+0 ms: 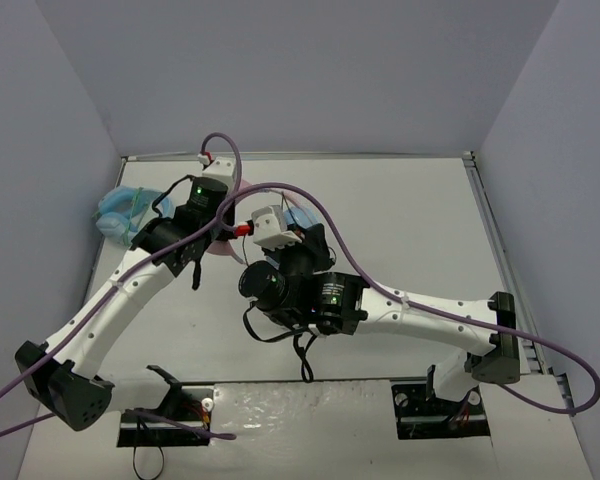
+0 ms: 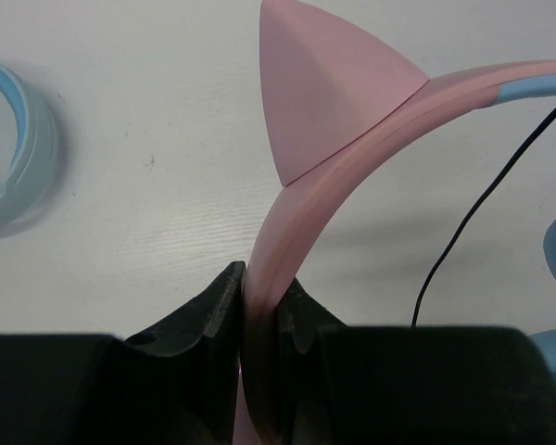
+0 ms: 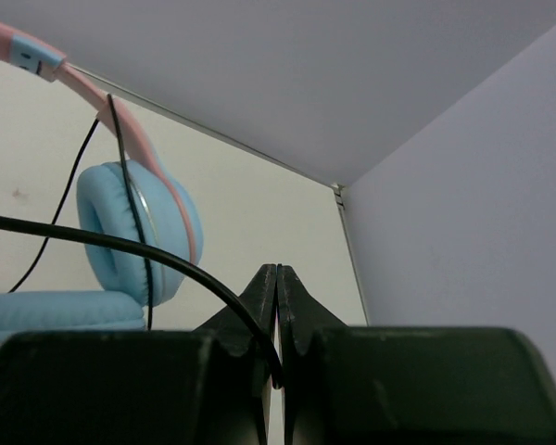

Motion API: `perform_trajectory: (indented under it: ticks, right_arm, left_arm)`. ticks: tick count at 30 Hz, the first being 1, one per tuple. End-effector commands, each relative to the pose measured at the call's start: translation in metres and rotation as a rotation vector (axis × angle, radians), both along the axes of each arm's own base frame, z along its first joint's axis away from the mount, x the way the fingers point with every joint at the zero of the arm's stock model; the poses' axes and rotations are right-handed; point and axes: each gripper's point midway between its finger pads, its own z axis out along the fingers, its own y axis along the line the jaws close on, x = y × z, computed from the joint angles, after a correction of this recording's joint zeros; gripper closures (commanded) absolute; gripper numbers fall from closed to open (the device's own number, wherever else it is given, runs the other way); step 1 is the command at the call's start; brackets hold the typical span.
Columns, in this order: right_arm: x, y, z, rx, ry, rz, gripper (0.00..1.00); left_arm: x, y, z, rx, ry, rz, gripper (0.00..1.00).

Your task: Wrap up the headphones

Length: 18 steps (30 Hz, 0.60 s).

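Left gripper (image 2: 262, 311) clamped on headphones (image 2: 326, 88) at headband (image 2: 283, 232); right gripper (image 3: 276, 311) pinching black cable (image 3: 120, 244).

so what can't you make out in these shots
- Left wrist: headband beyond the left claw hidden by its fingers; blue loop cut by left edge.
- Right wrist: cable end vanishes inside the right claw; lower ear cup cut by claw body.
- Top: headband mostly under both claws.

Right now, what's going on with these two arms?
The left hand is shut on the pink headband of the headphones. The right hand is shut on their thin black cable. A strand of it crosses the headband above the blue ear cup.
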Motion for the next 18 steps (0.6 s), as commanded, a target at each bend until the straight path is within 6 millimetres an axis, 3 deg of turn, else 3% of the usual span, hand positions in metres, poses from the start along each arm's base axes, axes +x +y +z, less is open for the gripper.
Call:
perform_trajectory:
  ticks: [1,8,18]
  right_arm:
    - [0.005,-0.026,0.032,0.017,-0.051,-0.115,1.00]
    - [0.017,-0.042,0.039,0.040,-0.052,-0.160,1.00]
    - [0.060,-0.073,0.040,0.101,-0.026,-0.204,1.00]
  left_arm:
    - [-0.009,-0.006,0.033,-0.082,-0.103,-0.009,1.00]
    - [-0.026,-0.009,0.025,-0.106,-0.079,-0.047,1.00]
    - [-0.059,-0.015,0.037,-0.173,-0.076,-0.136,1.00]
